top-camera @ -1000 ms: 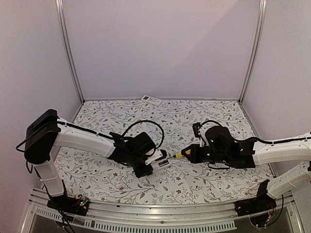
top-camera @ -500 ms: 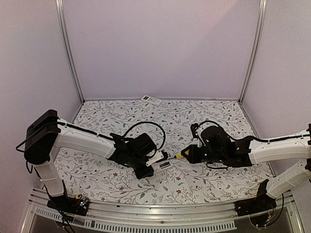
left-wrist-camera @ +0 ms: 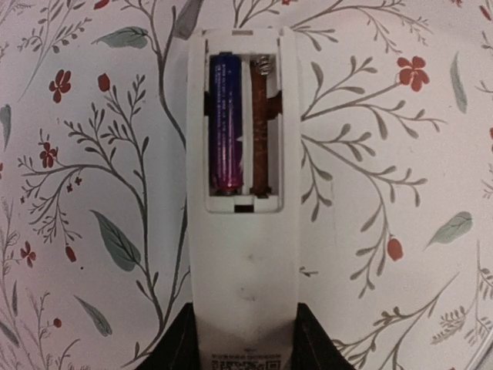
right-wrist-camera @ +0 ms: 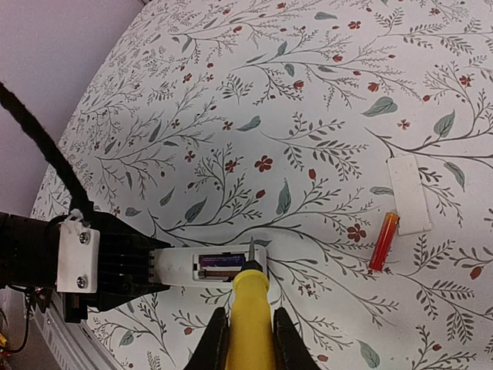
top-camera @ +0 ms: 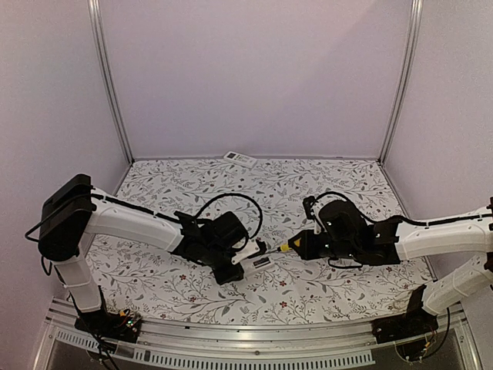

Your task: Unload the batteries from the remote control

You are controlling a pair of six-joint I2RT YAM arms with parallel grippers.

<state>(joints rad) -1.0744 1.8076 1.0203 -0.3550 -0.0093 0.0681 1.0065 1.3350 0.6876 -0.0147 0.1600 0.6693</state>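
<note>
My left gripper [left-wrist-camera: 245, 339] is shut on the remote control [left-wrist-camera: 245, 254], a slim white one held back-up with its battery compartment open. One dark purple battery [left-wrist-camera: 226, 123] lies in the left slot. The slot beside it is empty and shows a rusty contact strip. My right gripper [right-wrist-camera: 249, 331] is shut on a yellow-handled screwdriver [right-wrist-camera: 248, 308], whose metal tip hovers near the far end of the remote. The reddish battery [right-wrist-camera: 384, 240] lies loose on the table to the right. In the top view both grippers meet at the remote control [top-camera: 262, 263].
A white battery cover [right-wrist-camera: 409, 193] lies flat just beyond the reddish battery. A broader white remote [top-camera: 239, 159] sits at the back wall. The table has a floral cloth [top-camera: 231, 193], with metal posts at the rear corners.
Over the last second my right gripper and the screwdriver shifted slightly left toward the remote, and the remote's end moved a little. Both have been nearly still for the last half second.
</note>
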